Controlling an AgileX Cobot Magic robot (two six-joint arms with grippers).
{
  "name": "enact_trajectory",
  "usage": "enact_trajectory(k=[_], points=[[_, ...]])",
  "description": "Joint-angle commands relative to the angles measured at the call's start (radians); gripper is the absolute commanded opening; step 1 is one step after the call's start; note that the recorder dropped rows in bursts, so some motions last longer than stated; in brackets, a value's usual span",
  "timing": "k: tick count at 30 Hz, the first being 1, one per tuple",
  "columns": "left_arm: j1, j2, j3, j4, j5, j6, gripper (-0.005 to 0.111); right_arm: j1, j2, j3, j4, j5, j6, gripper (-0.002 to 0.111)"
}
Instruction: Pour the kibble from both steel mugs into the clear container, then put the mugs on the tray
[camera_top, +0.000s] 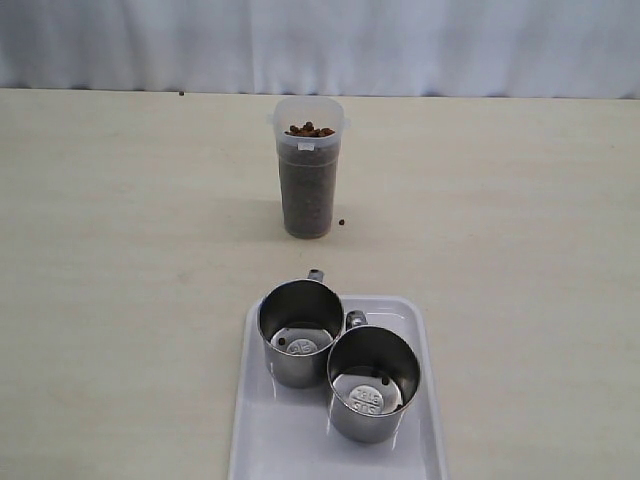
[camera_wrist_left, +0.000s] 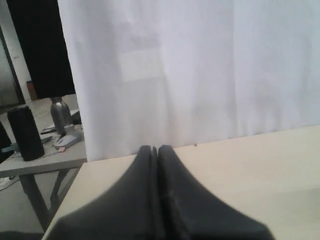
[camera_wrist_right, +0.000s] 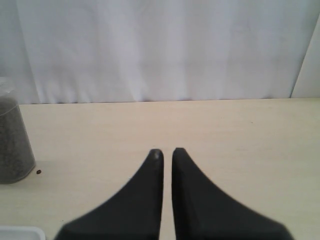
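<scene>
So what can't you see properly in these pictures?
- Exterior view: the tray's near end is cut off by the bottom edge.
- Exterior view: dark specks inside the back mug and front mug are too small to name.
- Right wrist view: the cup is cut off by the picture's edge.
- Left wrist view: the fingers hide the table behind them.

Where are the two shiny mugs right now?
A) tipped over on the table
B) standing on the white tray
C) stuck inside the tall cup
B: the left mug and the right mug both stand upright on the tray.
</scene>
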Motion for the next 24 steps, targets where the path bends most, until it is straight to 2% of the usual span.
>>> enact_trajectory(k=[1, 4, 8, 13, 24], points=[[0.069, -0.002, 0.003, 0.484, 0.023, -0.560, 0.000, 0.002, -0.004, 0.004, 0.005, -0.004, 0.000, 0.005], [0.099, -0.002, 0.003, 0.501, 0.039, -0.618, 0.000, 0.002, -0.004, 0.004, 0.005, -0.004, 0.000, 0.005], [0.105, -0.002, 0.003, 0.519, 0.054, -0.639, 0.000, 0.002, -0.004, 0.004, 0.005, -0.004, 0.000, 0.005], [0.105, -0.002, 0.003, 0.751, 0.043, -0.912, 0.000, 0.002, -0.004, 0.004, 0.005, -0.004, 0.000, 0.005], [0.105, -0.002, 0.003, 0.750, 0.043, -0.921, 0.000, 0.002, -0.004, 0.004, 0.005, -0.004, 0.000, 0.005]])
